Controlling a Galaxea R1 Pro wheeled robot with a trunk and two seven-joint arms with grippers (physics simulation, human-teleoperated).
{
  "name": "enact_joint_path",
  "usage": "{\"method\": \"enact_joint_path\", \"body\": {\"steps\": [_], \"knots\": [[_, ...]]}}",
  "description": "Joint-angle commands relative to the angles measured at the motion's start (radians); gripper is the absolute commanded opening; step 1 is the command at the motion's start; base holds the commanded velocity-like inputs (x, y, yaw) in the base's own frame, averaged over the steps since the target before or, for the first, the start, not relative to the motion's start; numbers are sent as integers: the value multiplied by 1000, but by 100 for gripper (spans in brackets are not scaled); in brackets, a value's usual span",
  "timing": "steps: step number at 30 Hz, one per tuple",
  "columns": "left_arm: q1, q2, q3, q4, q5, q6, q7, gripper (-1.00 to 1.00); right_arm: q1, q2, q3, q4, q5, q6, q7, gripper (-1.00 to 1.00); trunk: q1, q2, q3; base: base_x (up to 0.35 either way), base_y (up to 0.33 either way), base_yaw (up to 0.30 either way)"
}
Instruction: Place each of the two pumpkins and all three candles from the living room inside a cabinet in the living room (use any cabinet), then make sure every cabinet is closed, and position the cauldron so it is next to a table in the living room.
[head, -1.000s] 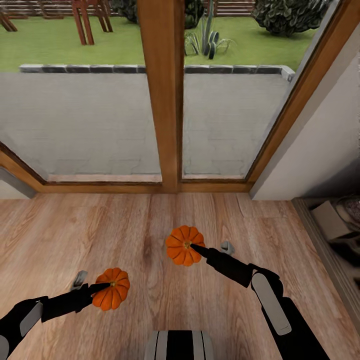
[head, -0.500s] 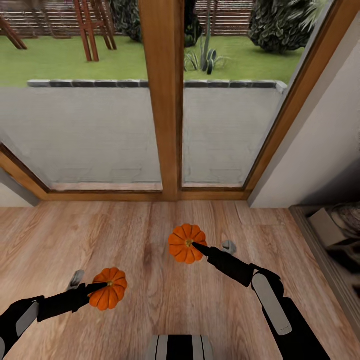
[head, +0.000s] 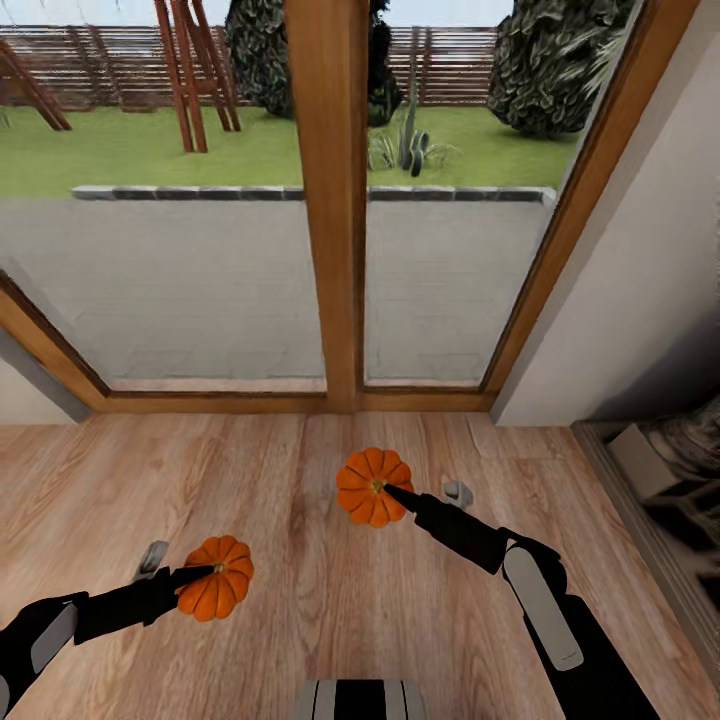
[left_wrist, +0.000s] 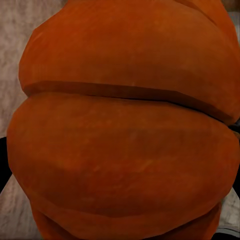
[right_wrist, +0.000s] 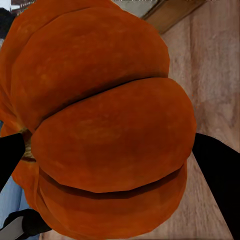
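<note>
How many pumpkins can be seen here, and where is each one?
2. One pumpkin is held in the left gripper, above the wooden floor. The other pumpkin is held in the right gripper, nearer the window frame.

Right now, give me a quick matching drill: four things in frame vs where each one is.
Things:
1. left gripper's pumpkin
2. right gripper's pumpkin
3. wooden window post
4. shrub

Places:
A. out on the lawn
B. between the two panes
C. nearer the window
D. nearer the robot's trunk

Pairs: 1-D, 2-C, 3-B, 4-A
</note>
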Motion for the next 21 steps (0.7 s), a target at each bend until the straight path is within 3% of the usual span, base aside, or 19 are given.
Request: {"method": "enact_joint_path", "body": {"steps": [1, 21], "knots": [[0, 0, 0, 0, 0, 0, 1, -100, 0, 0, 0, 0, 0, 0, 1, -100, 0, 0, 4, -59, 0, 0], [0, 17, 0, 0, 1, -1, -4, -100, 0, -6, -2, 1, -3, 0, 1, -100, -9, 5, 81, -5, 0, 0]]}}
